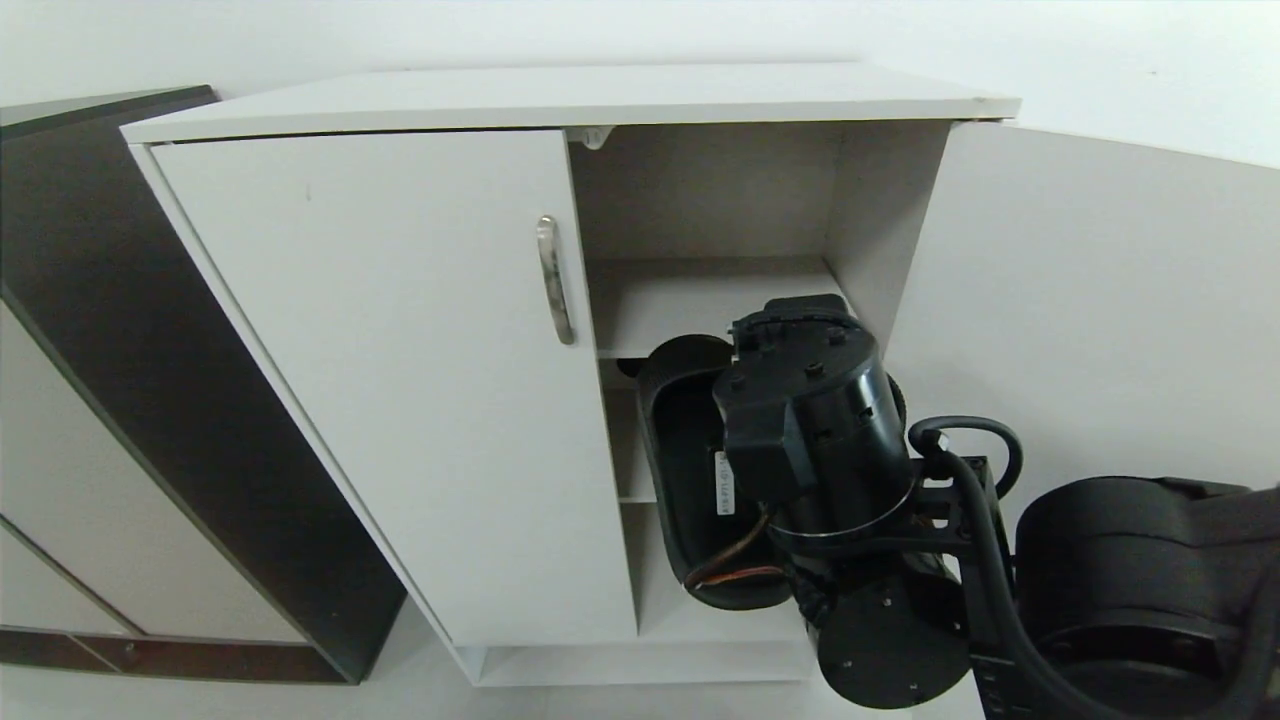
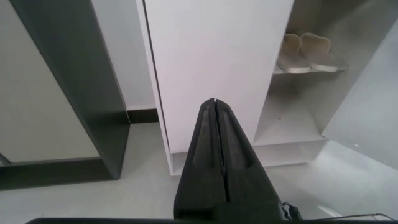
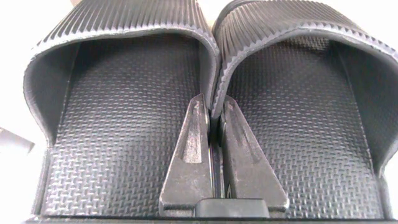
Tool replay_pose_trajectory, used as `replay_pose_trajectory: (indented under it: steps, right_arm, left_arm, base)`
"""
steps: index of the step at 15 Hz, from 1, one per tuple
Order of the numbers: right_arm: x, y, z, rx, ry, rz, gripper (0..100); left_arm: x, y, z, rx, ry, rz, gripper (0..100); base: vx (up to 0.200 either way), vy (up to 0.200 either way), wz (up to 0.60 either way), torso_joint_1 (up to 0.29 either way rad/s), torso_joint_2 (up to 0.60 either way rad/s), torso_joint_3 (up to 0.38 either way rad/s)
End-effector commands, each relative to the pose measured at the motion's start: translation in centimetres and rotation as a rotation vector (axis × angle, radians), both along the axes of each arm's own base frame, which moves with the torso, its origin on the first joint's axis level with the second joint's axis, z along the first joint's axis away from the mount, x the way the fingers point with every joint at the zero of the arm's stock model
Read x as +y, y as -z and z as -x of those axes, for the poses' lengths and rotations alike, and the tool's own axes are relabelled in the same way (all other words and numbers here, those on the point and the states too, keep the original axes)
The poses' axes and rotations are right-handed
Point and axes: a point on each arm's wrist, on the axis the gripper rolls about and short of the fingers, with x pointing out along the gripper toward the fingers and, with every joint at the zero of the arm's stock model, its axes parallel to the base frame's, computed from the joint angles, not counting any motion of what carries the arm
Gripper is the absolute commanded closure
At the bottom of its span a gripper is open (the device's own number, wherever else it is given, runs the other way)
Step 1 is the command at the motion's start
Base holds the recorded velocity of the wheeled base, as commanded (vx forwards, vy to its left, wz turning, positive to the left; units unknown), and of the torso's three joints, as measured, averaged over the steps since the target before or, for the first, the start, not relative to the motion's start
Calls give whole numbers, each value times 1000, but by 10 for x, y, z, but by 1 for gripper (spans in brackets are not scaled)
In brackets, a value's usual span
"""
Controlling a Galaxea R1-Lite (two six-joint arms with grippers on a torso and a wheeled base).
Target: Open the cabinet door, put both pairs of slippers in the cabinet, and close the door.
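At the open right half of the cabinet (image 1: pixel 570 95), your right gripper (image 3: pixel 215 109) had the black slippers (image 3: pixel 124 124) in a tight pinch. Its two fingers (image 3: pixel 189 149) were shut on the two inside walls, where the slippers met side by side. The pair hung in front of the lower shelves, just under the top shelf (image 1: pixel 700 300), and was not yet set down on any of them. Your left gripper (image 2: pixel 214 104) was shut too, with nothing in it, and it pointed at the closed left door (image 1: pixel 400 400). The pale slippers (image 2: pixel 308 53) already sat on a shelf inside.

You had a few things to watch. The pinch was only on thin walls that looked like soft rubber, so a quick swing or a bump could make one slipper slide out and drop to the floor. The pair looked wide for the gap beside the closed left door, so a toe or heel could catch on a shelf edge or on the door's edge. A hard push then could twist the pair in the pinch. If you went for the shelf with the pale slippers, the black pair could shove them back. The open right door (image 1: pixel 1100 300) stood close by your right arm, so a wide move back could hit it.
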Motion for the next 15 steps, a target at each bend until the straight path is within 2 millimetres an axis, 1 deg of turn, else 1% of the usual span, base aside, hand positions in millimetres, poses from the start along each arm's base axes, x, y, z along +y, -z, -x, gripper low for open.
replay_pose_trajectory:
  steps: [1, 4, 6, 8, 9, 11, 15]
  right_arm:
    - [1, 1, 0, -1, -1, 0, 100]
    - [1, 1, 0, -1, 1, 0, 100]
    - [1, 4, 0, 6, -2, 6, 100]
    - [1, 9, -1, 8, -1, 7, 100]
    - [2, 11, -9, 11, -10, 6, 100]
    - [-2, 9, -23, 12, -17, 5, 100]
    - [-3, 0, -52, -17, -4, 2, 100]
  left_arm:
    - [0, 0, 0, 0, 0, 0, 100]
    - [0, 0, 0, 0, 0, 0, 100]
    - [0, 0, 0, 0, 0, 1, 100]
    - [0, 0, 0, 0, 0, 0, 100]
    - [0, 0, 0, 0, 0, 1, 100]
    - [0, 0, 0, 0, 0, 1, 100]
    - [0, 0, 0, 0, 0, 3, 100]
  base:
    - [200, 0, 0, 2, 2, 7]
    - [200, 0, 0, 2, 4, 4]
    - [200, 0, 0, 2, 0, 2]
    - [0, 0, 0, 0, 0, 0]
    - [0, 0, 0, 0, 0, 0]
    - [0, 0, 0, 0, 0, 0]
    - [0, 0, 0, 0, 0, 0]
